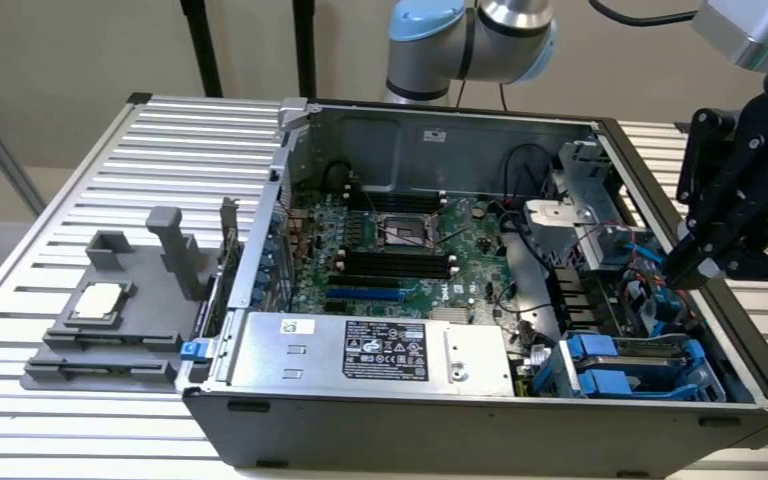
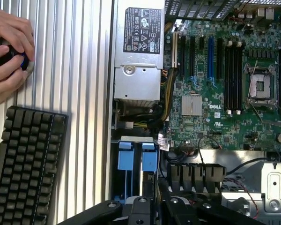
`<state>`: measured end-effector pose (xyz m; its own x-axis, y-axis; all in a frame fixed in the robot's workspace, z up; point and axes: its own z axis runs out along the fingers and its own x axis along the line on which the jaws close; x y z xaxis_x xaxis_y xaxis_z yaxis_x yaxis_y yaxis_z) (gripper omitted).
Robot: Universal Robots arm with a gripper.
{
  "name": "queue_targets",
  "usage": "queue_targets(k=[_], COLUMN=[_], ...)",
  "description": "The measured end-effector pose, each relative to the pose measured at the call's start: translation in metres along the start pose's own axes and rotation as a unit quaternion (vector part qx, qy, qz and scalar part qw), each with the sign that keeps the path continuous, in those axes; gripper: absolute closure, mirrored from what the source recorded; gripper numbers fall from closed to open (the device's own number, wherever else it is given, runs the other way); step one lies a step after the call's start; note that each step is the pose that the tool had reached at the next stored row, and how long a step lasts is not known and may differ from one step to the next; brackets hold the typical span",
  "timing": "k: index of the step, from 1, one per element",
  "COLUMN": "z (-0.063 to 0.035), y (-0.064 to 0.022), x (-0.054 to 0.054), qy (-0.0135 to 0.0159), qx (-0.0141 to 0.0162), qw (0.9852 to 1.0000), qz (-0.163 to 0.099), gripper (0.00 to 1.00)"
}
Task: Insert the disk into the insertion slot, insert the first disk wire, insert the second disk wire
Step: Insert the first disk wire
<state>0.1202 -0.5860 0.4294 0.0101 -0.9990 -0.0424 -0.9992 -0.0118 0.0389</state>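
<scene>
My tool [image 1: 698,272] hangs over the computer case [image 1: 464,440], near the blue-railed insertion slot [image 1: 631,365]; it is nearly closed.

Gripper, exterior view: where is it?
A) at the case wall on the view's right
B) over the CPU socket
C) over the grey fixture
A: the gripper hangs by the case wall on the exterior view's right, up from the blue-railed insertion slot.

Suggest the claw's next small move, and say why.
Probably ease the claw down toward the insertion slot: it hangs above the case wall at the exterior view's right, apart from the slot's blue rails, most likely holding something.
</scene>
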Motion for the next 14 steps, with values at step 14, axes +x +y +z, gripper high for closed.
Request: queue_targets(k=[14], z=[0.0235], y=[-0.0394], x=[0.001], qy=[0.0013], qx=[-0.0002], qw=[1.0], qz=[0.0], gripper=[0.81])
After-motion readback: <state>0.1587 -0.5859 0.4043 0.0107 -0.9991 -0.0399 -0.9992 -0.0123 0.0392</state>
